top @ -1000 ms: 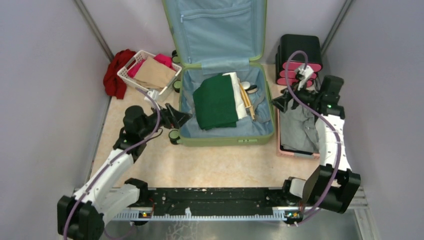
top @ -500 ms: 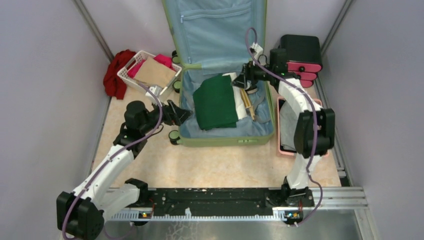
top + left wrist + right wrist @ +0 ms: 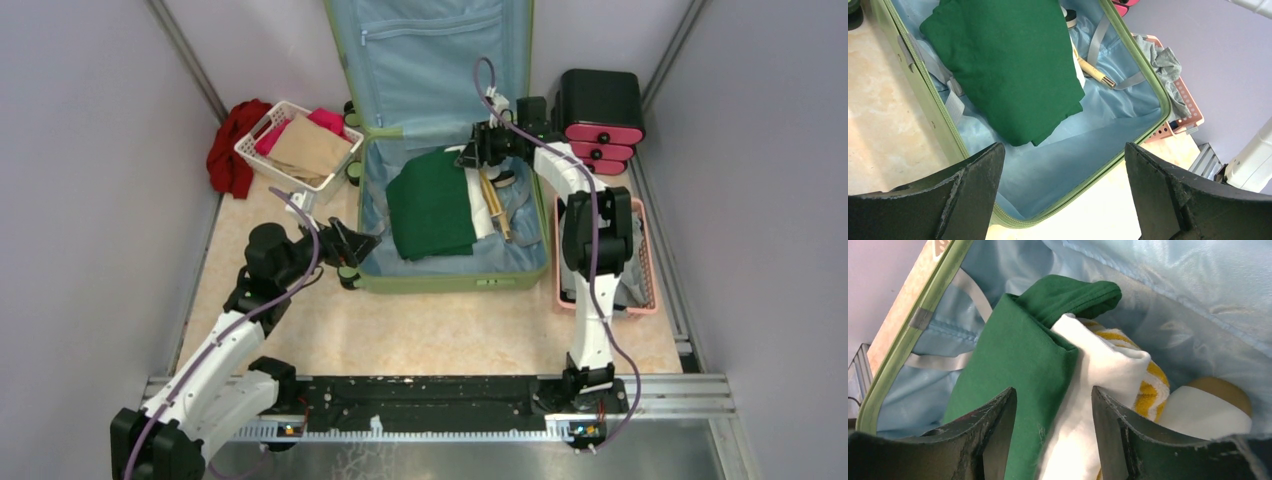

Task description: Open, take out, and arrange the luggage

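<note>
Your right hand [image 3: 1053,440] is reaching into the far right corner of the luggage, its fingers standing partly apart and straddling the edge where a folded white cloth [image 3: 1093,370] is lying against a folded dark green cloth [image 3: 1013,365]; it is not clenching either one. Just beyond the white cloth a yellow-and-white striped towel [image 3: 1148,385] is peeking out, with a rounded cream-and-tan object [image 3: 1208,410] sitting beside it.

Your left hand [image 3: 1063,195] is hovering fully released and empty over the near left corner of the case, looking down across the green cloth.

The large light-green hard-shell suitcase [image 3: 450,277] is lying open in the middle of the beige bench [image 3: 440,330], its blue-lined lid [image 3: 430,60] standing upright at the back. A pink plastic basket [image 3: 648,270] holding grey fabric [image 3: 1165,65] is sitting against its right side, with a black-and-pink drawer box [image 3: 598,105] behind that. A white basket [image 3: 262,140] and a red garment [image 3: 228,150] are lying to the far left.
</note>
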### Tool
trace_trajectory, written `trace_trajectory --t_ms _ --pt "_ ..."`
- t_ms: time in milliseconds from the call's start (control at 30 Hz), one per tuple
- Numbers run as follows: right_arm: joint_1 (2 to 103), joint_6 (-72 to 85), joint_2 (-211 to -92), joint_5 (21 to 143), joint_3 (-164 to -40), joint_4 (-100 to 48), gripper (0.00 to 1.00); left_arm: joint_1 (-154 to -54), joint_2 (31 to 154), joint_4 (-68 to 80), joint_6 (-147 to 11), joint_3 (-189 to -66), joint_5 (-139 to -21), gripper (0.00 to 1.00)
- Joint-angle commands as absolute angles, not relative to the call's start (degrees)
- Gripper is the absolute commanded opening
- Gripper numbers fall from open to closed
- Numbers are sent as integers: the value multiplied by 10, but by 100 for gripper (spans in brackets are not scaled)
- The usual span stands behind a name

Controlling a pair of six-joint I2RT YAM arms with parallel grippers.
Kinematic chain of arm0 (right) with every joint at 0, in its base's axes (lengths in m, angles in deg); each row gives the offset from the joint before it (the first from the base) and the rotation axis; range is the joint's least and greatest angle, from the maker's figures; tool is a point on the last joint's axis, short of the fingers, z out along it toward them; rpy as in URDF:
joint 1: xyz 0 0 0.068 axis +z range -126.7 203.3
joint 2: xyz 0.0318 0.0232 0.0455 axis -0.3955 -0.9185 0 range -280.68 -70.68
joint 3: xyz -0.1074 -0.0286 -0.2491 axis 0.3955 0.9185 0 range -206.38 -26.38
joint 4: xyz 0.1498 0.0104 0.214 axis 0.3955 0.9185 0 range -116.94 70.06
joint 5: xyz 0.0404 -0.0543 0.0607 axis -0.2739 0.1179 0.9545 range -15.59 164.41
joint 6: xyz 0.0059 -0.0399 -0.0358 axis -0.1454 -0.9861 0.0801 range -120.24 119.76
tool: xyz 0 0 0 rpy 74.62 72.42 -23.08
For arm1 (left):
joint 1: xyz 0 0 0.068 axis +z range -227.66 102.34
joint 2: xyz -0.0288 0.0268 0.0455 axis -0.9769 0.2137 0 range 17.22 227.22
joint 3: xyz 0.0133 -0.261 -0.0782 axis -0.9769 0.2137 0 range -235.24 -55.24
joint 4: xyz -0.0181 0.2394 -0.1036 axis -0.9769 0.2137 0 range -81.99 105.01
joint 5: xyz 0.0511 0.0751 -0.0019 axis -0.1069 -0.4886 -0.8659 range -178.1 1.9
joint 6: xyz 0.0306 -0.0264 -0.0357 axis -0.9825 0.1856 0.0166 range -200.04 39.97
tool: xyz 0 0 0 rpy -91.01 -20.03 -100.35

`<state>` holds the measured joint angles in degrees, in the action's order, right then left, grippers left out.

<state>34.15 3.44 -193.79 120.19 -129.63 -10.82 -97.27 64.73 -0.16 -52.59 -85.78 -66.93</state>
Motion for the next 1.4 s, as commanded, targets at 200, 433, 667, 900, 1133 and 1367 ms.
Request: trace_trajectory --t_ms 200,433,667,900,1133,1367 --pt "368 40 -1942 1234 -1311 -125 45 -975 633 -14 -529 -864 -670 95" --pt "368 56 -1945 1224 -1311 -132 45 -975 612 -12 -519 -852 -670 95" --pt "372 80 -1975 1265 -1319 -153 37 -975 612 -22 -502 -847 -659 95" --pt "371 95 -1960 1331 -1309 -191 9 -975 616 -65 -470 -834 -640 96" --pt "370 77 -1893 1352 -1278 -213 2 -975 616 -66 -473 -834 -638 96" --pt "376 104 -1901 1348 -1255 -226 30 -974 610 -76 -461 -823 -632 96"
